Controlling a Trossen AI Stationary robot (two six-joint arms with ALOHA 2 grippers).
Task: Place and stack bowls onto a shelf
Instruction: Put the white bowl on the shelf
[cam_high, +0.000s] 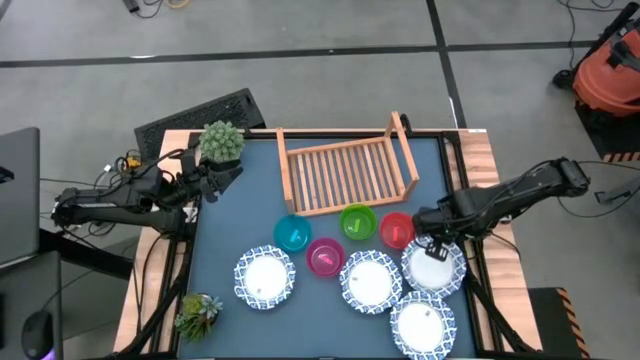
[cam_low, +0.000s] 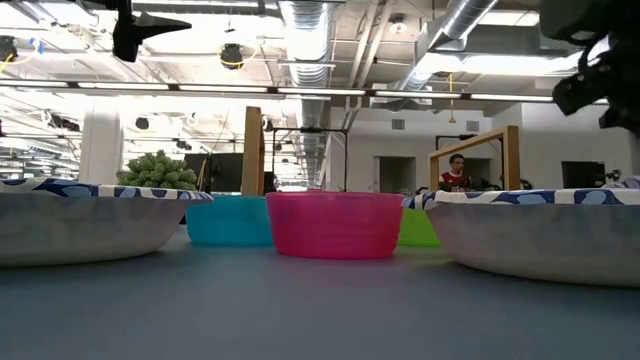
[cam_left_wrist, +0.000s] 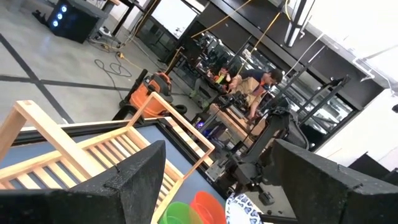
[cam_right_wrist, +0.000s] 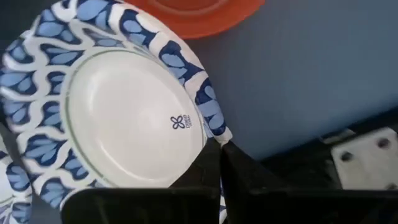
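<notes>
One white bowl (cam_right_wrist: 124, 118), right of the bench (cam_high: 230, 230), pinched at its rim by right pincer (cam_right_wrist: 219, 149). Left pincer (cam_left_wrist: 211, 180) spread, waiting near plant (cam_high: 221, 141).

red bowl (cam_right_wrist: 199, 12) cut off, person (cam_low: 456, 172) tiny

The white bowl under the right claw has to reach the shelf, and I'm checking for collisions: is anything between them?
Yes. The red bowl and the green bowl sit on the table between that white bowl and the shelf. The right claw, shut on the bowl's rim, would likely need to lift it over them.
</notes>
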